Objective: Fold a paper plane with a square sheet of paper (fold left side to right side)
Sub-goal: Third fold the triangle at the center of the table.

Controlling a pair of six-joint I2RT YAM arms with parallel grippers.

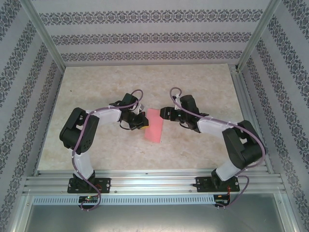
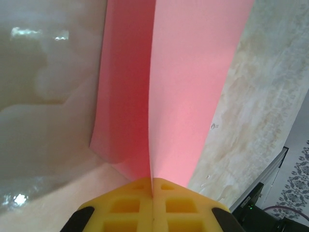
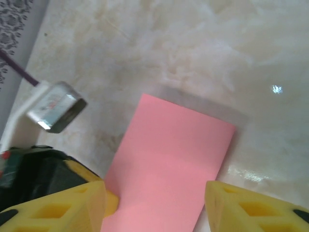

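Square sheet of paper (image 1: pixel 154 124) lay folded mid-table (image 1: pixel 96 96), long axis near-to-far; left end effector (image 2: pixel 152 186) clenched its edge, right end effector (image 3: pixel 154 198) released.

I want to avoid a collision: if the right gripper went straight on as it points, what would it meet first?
Probably the pink paper, just ahead of the open right gripper; depth is unclear.
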